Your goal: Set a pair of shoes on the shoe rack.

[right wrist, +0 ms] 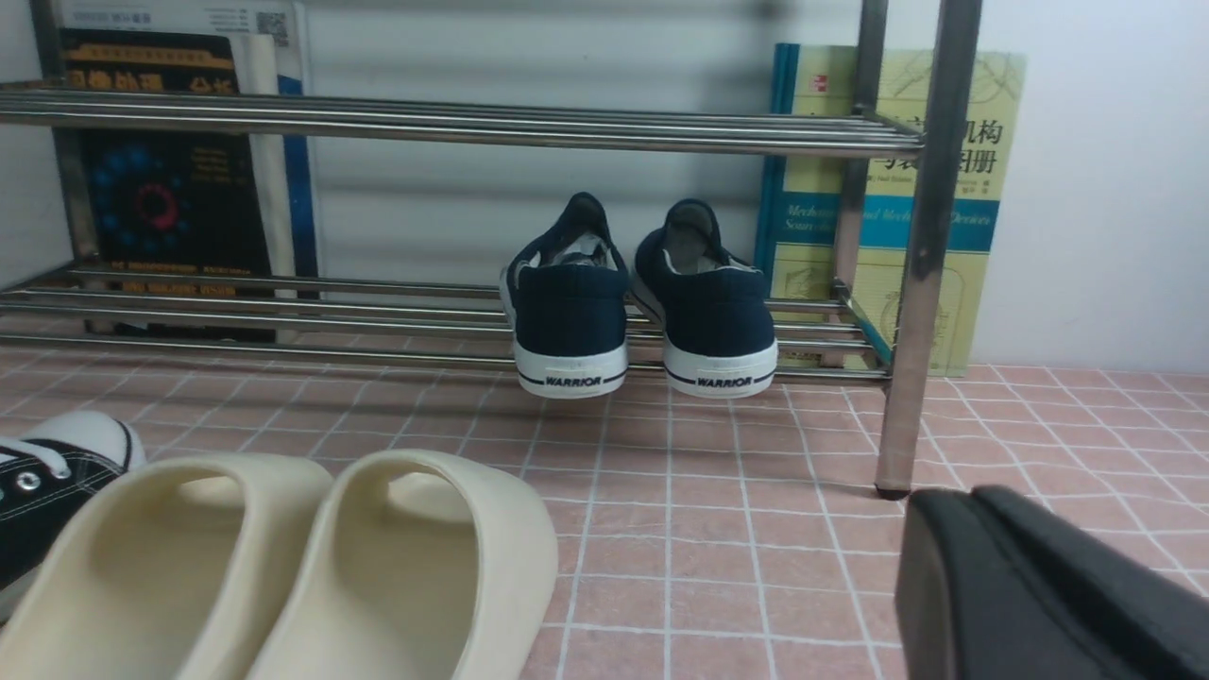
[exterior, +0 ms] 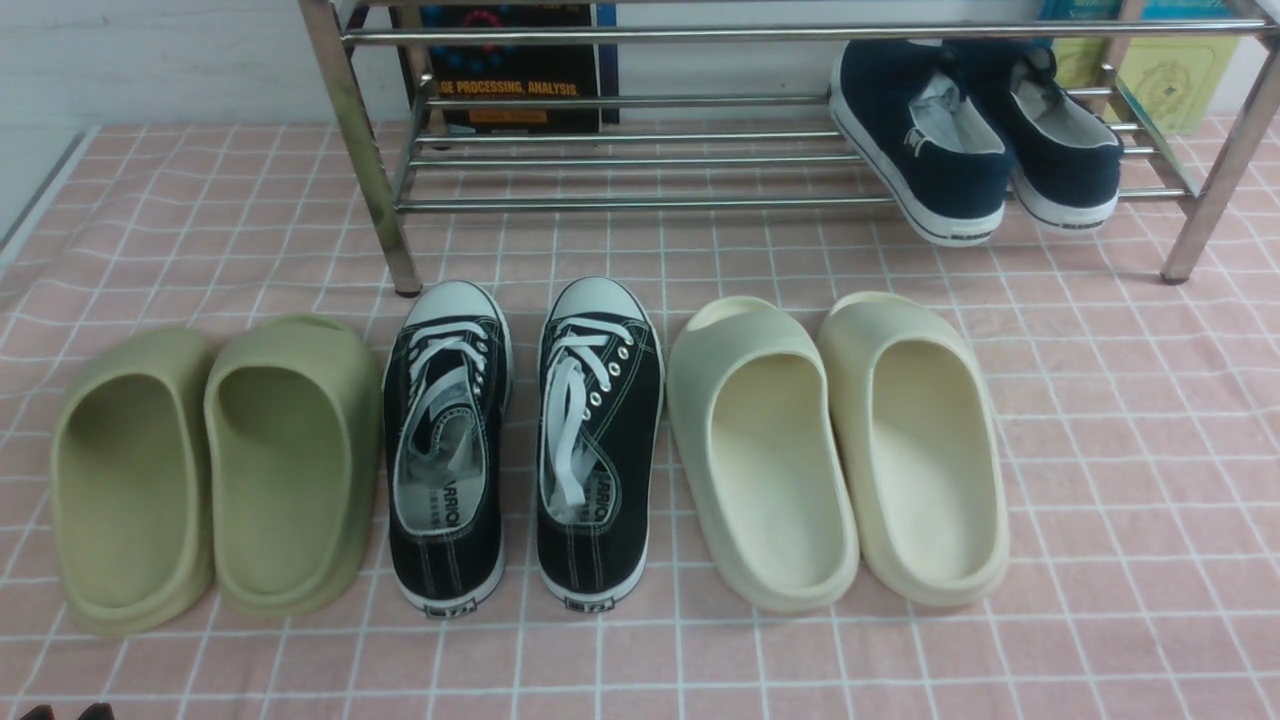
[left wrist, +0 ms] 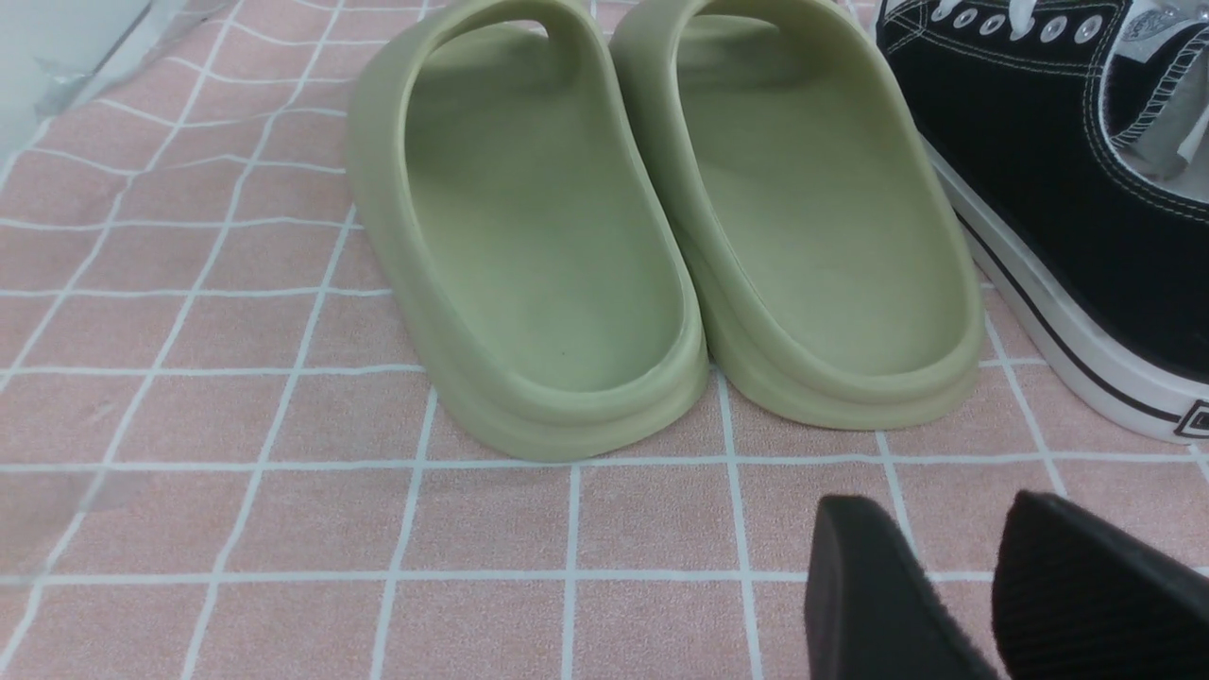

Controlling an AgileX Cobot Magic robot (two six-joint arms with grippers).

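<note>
The two navy-blue slip-on shoes (exterior: 925, 140) (exterior: 1060, 135) stand side by side at the right end of the chrome shoe rack's (exterior: 620, 203) lower shelf, toes to the wall, white heels overhanging the front rail. In the right wrist view the shoes (right wrist: 571, 312) (right wrist: 713, 316) show from behind on the rack (right wrist: 378, 127). My left gripper (left wrist: 945, 529) is low over the cloth near the olive slides' heels, slightly open and empty; its tips just show at the front view's bottom left (exterior: 65, 712). My right gripper (right wrist: 973, 501) is shut and empty, in front of the rack's right leg.
On the pink checked cloth (exterior: 1150, 450) in front of the rack lie olive slides (exterior: 210, 470) (left wrist: 661, 217), black lace-up sneakers (exterior: 520, 440) (left wrist: 1067, 189) and cream slides (exterior: 840, 450) (right wrist: 283, 567). Books (exterior: 520, 70) (right wrist: 907, 189) lean on the wall behind the rack.
</note>
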